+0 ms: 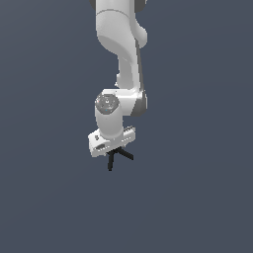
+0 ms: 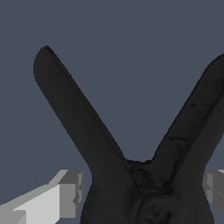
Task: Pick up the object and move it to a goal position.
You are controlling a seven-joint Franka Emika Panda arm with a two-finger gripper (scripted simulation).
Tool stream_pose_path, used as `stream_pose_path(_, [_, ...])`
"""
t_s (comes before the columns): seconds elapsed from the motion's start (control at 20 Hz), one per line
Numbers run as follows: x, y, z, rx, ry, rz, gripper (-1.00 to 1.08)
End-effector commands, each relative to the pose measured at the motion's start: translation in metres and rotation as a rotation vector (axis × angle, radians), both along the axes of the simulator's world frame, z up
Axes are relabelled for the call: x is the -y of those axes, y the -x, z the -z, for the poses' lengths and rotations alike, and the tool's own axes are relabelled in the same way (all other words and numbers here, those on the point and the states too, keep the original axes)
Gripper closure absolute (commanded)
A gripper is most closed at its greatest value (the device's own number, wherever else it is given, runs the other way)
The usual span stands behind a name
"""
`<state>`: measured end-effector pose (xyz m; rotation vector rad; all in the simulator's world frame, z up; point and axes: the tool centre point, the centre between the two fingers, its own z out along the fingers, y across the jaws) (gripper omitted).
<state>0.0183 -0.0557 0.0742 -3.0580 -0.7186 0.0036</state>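
Black clamp [image 2: 131, 175] sits between the hand's [image 2: 142, 192] fingers [image 2: 65, 194], handles splayed.

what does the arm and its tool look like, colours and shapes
The arm is glossy white, built of rounded, tube-like segments with dark grey bands at the joints. A grey circular cap sits on the wrist joint. The tool has a flat white rectangular body; its fingers are blocky and light grey. No cables or markings show.

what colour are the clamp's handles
Black, matte and slightly scuffed. The clamp fills the wrist view, sitting between the gripper fingers.
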Motion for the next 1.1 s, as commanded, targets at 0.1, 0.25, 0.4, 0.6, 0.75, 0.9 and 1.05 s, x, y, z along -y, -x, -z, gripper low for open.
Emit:
stream_pose_path(0.1, [-0.005,0.018,-0.028,0.003,0.001,0.000,1.08])
stream_pose_path(0.25, [-0.007,0.028,-0.043,0.003,0.001,0.000,1.08])
stream_pose_path(0.4, [-0.010,0.035,-0.055,0.003,0.001,0.000,1.08])
stream_pose_path(0.6, [-0.012,0.043,-0.067,0.003,0.001,0.000,1.08])
stream_pose_path(0.75, [-0.012,0.045,-0.071,0.002,0.000,0.000,1.08])
stream_pose_path(0.9, [-0.013,0.045,-0.072,0.002,0.000,0.000,1.08])
stream_pose_path(1.05, [-0.012,0.044,-0.071,0.002,0.000,0.000,1.08])
